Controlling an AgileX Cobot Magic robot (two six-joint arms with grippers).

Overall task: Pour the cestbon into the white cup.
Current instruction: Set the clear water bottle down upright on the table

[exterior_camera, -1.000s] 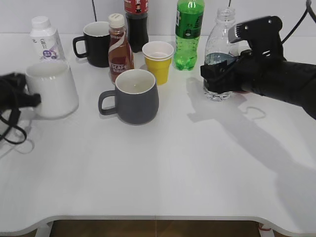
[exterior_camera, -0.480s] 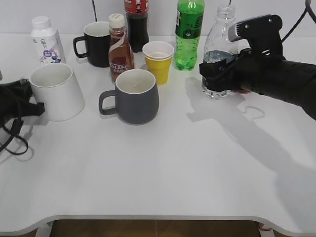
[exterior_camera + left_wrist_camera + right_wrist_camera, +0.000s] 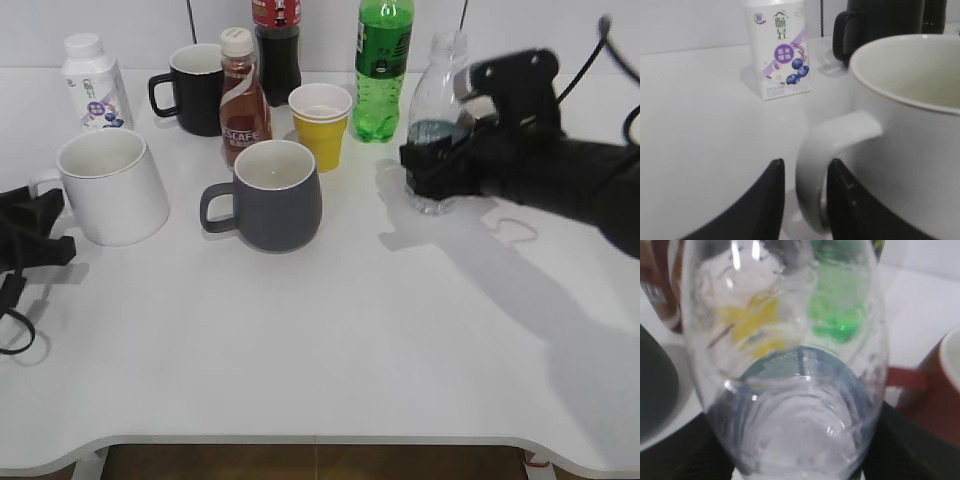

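The cestbon (image 3: 437, 105) is a clear, uncapped bottle, part full of water, at the back right. My right gripper (image 3: 436, 162) is shut on its lower body and holds it nearly upright; in the right wrist view the cestbon (image 3: 790, 390) fills the frame between the dark fingers (image 3: 800, 462). The white cup (image 3: 112, 190) stands upright at the left. My left gripper (image 3: 38, 218) is at its handle. In the left wrist view the fingers (image 3: 805, 200) straddle the handle of the white cup (image 3: 910, 125), with a gap beside the left finger.
A grey mug (image 3: 275, 195) stands in the middle. Behind it are a black mug (image 3: 195, 88), a brown coffee bottle (image 3: 240, 100), a yellow paper cup (image 3: 320, 125), a cola bottle (image 3: 277, 45), a green soda bottle (image 3: 383, 65) and a white drink bottle (image 3: 92, 80). A red mug (image 3: 940, 390) is next to the cestbon.
The white cup was tipped and shifted right, and now stands upright. My left gripper has dropped back toward the lower left. The cestbon has moved slightly left and down.
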